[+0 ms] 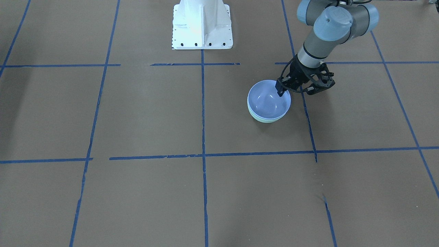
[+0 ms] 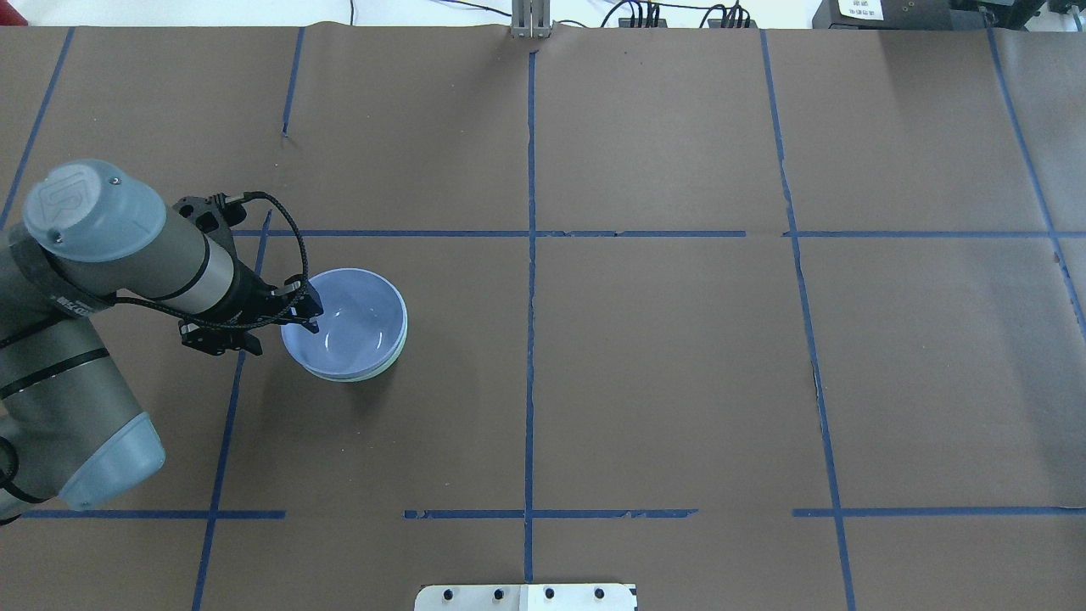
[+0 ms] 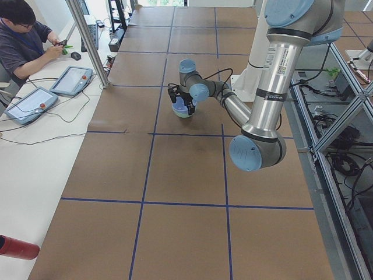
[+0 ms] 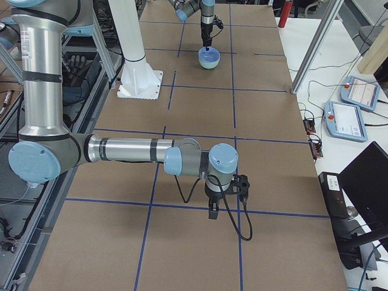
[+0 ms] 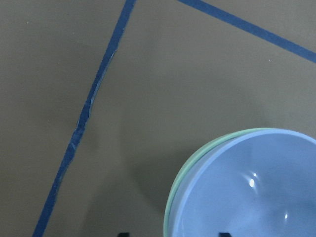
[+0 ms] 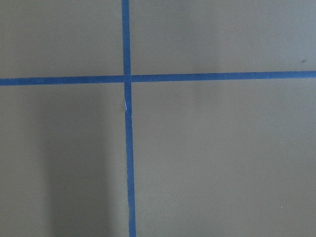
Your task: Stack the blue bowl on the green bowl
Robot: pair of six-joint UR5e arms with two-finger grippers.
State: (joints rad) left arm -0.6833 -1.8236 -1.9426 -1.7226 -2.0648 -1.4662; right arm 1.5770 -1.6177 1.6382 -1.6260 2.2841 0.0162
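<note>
The blue bowl (image 1: 267, 101) sits nested inside the green bowl (image 1: 267, 120) on the brown table; only the green bowl's rim and lower wall show. The stack also shows in the overhead view, blue bowl (image 2: 352, 318) over the green bowl (image 2: 349, 378). My left gripper (image 1: 292, 90) is open and straddles the stack's left rim, one finger inside the blue bowl, the other outside. In the left wrist view the blue bowl (image 5: 256, 192) and the green rim (image 5: 168, 217) lie between the spread fingertips. My right gripper (image 4: 212, 212) hangs over bare table far away; it is open.
Blue tape lines (image 2: 530, 339) divide the brown table paper into squares. The robot's white base (image 1: 202, 24) stands at the table's edge. An operator (image 3: 23, 35) sits at a side bench with tablets.
</note>
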